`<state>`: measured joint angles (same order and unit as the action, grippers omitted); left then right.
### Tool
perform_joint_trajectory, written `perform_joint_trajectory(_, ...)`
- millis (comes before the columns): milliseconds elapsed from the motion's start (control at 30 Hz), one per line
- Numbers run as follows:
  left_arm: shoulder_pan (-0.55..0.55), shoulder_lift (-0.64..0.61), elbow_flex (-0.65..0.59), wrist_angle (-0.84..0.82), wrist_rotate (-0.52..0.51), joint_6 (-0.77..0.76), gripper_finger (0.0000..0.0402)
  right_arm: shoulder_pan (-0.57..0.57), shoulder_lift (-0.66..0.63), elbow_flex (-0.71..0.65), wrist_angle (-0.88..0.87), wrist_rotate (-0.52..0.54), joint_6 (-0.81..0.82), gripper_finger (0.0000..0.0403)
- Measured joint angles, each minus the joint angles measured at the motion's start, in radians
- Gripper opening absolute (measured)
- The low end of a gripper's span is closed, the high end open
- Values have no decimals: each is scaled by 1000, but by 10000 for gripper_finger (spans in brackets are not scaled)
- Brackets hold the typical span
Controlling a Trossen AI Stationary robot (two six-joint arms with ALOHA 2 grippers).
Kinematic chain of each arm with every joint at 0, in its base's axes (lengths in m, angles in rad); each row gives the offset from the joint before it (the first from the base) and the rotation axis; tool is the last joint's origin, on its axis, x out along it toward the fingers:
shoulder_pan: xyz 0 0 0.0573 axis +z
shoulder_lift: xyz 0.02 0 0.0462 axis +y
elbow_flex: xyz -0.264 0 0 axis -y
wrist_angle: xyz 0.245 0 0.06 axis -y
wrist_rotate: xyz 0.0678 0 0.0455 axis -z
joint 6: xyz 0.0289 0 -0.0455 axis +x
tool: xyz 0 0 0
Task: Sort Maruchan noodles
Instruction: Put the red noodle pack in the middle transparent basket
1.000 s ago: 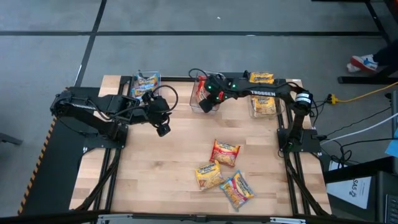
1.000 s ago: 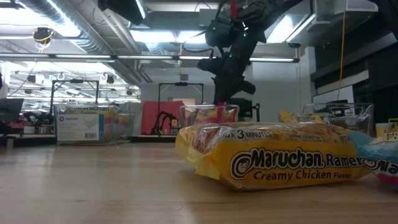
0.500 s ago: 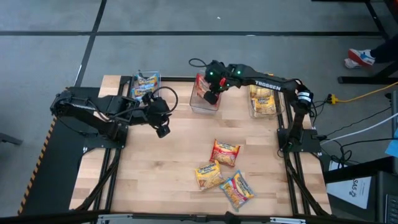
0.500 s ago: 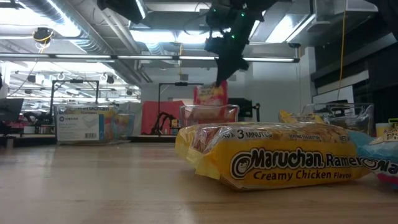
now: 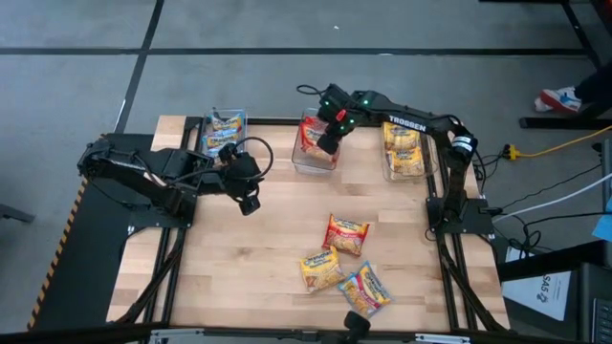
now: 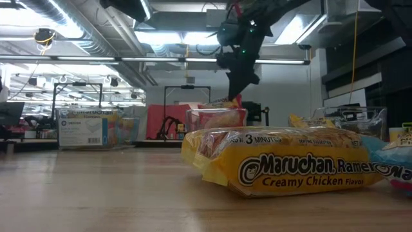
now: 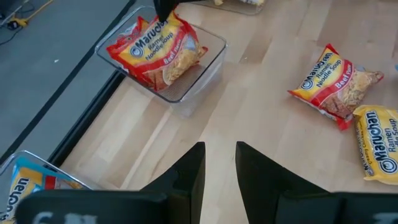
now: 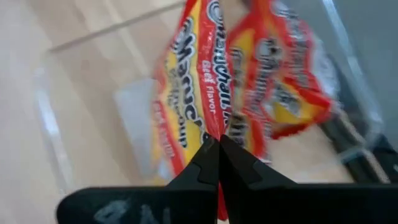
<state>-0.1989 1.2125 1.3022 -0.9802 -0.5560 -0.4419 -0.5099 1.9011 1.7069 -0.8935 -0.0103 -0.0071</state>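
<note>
Right pincer (image 5: pixel 326 145) clenched on edge of red packet (image 5: pixel 311 139), packet hanging half inside middle clear bin (image 5: pixel 299 163). Left pincer (image 7: pixel 219 163) released, idle over worktop (image 5: pixel 258 268) near blue bin (image 5: pixel 223 126). Three packets loose on worktop: red (image 5: pixel 346 234), yellow (image 5: pixel 320 269), a blue one overlapping beside it (image 5: pixel 364 292). Risk: packet catches rim, tips out on release; thin edge grip may slip early.

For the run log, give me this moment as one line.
right gripper: shut on red noodle packet, over middle bin | left gripper: open, idle
</note>
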Motion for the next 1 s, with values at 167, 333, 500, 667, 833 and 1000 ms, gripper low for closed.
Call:
perform_joint_trajectory(167, 0, 0, 0, -2, 0, 0, 83, 0, 0, 0, 20, -33, 0, 1)
perform_joint_trajectory(333, 0, 0, 0, -4, 0, 0, 83, -1, 0, 0, 20, -75, 28, 8)
perform_joint_trajectory(500, 0, 0, 0, -3, 0, 0, 83, -1, 0, 0, 18, -74, 53, 50)
perform_joint_trajectory(667, 0, 0, 0, -3, 0, -1, 83, -1, 0, 0, 18, 6, 54, 97)
perform_joint_trajectory(833, 0, 0, 0, -3, 0, -1, 83, -1, 0, 0, 19, 72, 89, 121)
perform_joint_trajectory(1000, 0, 0, 0, -3, 0, -1, 83, 3, 0, 60, -83, -54, 193, 124)
